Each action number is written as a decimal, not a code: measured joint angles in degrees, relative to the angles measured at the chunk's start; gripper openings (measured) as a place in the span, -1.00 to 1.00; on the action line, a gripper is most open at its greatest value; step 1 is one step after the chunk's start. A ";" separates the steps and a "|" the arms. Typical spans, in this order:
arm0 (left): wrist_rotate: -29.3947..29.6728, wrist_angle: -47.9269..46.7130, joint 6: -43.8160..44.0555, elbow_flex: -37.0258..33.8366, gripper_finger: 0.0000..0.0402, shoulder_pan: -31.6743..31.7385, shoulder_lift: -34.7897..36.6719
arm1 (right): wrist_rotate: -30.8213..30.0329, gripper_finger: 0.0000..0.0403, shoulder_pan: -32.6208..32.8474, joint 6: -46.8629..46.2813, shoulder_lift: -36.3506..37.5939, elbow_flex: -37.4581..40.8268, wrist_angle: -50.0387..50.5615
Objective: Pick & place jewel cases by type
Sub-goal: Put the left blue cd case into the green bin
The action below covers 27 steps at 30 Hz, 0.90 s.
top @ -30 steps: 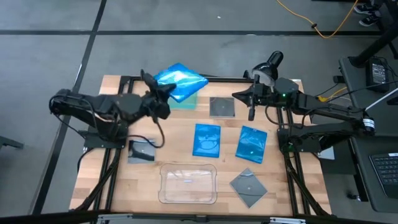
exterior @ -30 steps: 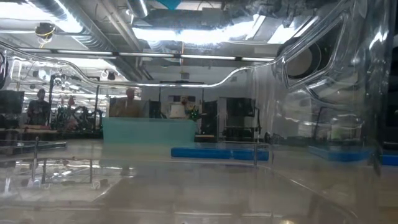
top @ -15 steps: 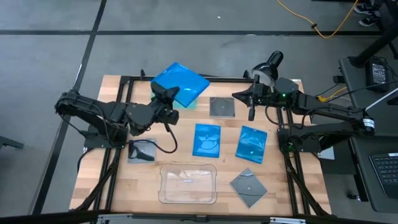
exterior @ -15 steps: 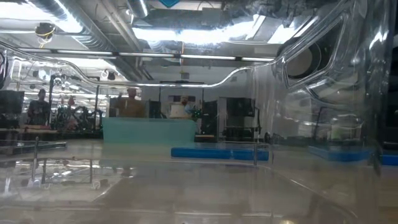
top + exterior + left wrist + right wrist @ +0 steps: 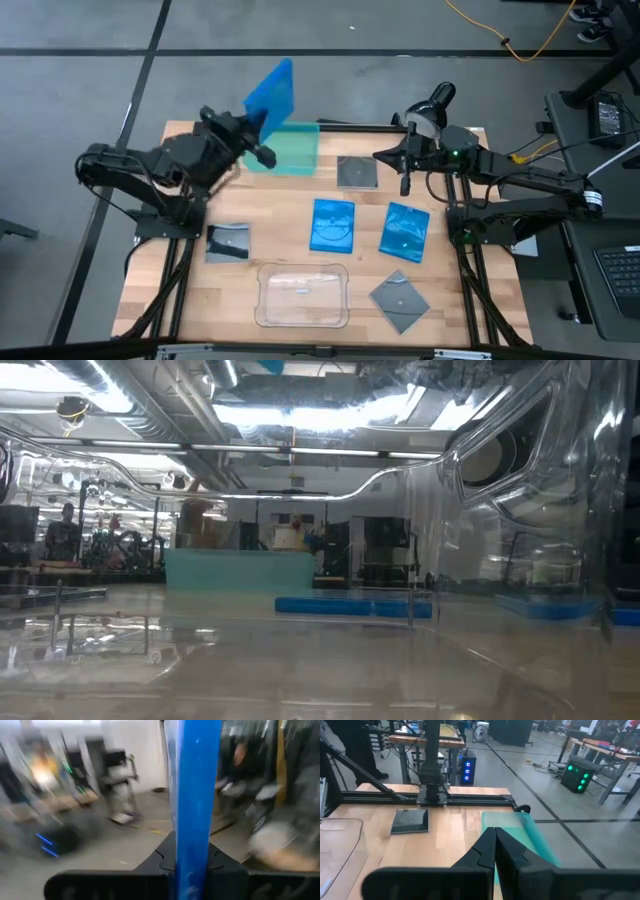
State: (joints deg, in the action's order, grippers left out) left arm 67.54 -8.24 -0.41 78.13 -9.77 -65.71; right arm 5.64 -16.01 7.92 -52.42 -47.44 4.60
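Note:
My left gripper [image 5: 256,146] is shut on a bright blue jewel case [image 5: 270,95], raised over the far left edge of the teal-green tray [image 5: 296,152]; the left wrist view shows this case [image 5: 192,790] edge-on. Two more blue cases [image 5: 333,224] [image 5: 405,231] lie flat mid-table. Dark grey square cases lie flat by the tray [image 5: 356,172], on the left [image 5: 229,241] and near right [image 5: 400,300]. My right gripper [image 5: 404,172] hovers shut beside the far grey case; its own view shows the shut fingers [image 5: 495,842] over the teal tray [image 5: 530,845]. My left gripper pinches the blue case between its two fingers at the case's lower edge [image 5: 192,862]. The case is lifted clear and stands on edge, rising above the fingers and tipped toward the table's far side.
A larger clear plastic tray [image 5: 303,295] sits at the near edge, and the low view looks through its wall [image 5: 480,510]. Black frame rails [image 5: 190,200] run along both table sides. Bare wood lies between the trays. People show far back in the room.
My left gripper has swung from above the teal tray toward the table's left and far edge and has rolled its wrist. The blue case, held roughly flat over the tray a second ago, is now tipped up on edge and carried higher and farther back.

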 joint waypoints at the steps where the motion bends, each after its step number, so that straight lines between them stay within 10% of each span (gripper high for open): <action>1: -1.33 -0.63 5.20 0.00 -0.94 0.82 0.46 | 0.15 -0.95 0.02 0.14 0.00 0.00 0.02; 12: -2.22 -3.33 26.13 -2.34 -0.94 6.12 1.34 | 3.05 -0.95 0.00 4.69 -0.02 -0.02 0.02; 27: 7.17 -3.65 75.59 -31.94 -0.94 11.49 2.03 | 7.04 -0.95 -2.17 5.88 -0.02 -0.05 1.55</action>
State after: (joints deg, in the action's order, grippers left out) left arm 74.71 -11.89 75.18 46.19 1.72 -63.68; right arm 12.68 -18.18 13.80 -52.45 -47.49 6.15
